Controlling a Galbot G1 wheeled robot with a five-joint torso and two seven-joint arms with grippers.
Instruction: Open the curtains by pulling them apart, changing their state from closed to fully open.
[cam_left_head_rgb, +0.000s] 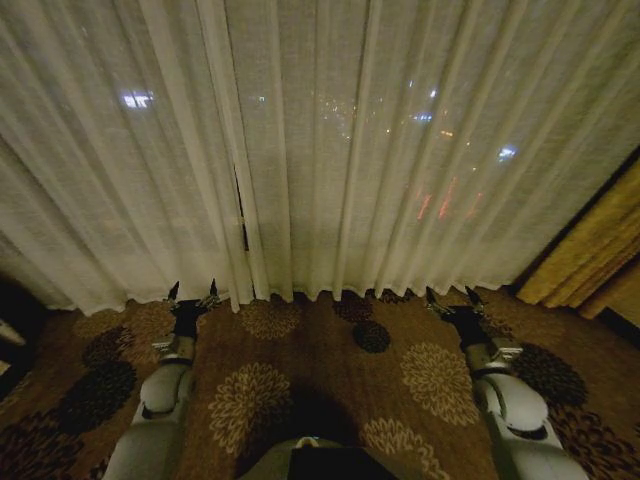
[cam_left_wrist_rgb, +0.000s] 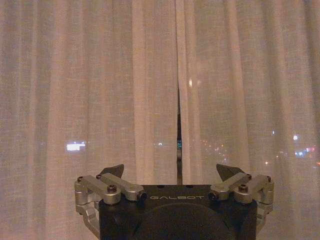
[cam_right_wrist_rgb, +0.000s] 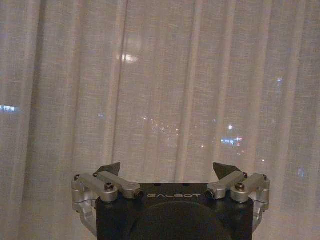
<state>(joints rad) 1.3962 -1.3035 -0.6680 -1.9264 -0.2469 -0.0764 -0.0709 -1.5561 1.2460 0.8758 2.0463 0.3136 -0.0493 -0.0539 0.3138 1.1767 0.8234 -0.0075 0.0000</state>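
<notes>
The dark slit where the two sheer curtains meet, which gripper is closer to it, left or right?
Left. The left gripper sits open just below and beside the slit between the curtains. The right gripper, also open, faces plain pleats well off to the right.

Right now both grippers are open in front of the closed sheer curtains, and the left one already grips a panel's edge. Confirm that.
Not quite. The left gripper is open and holds nothing; the left wrist view shows its fingers spread, short of the curtains. The right gripper is open too.
</notes>
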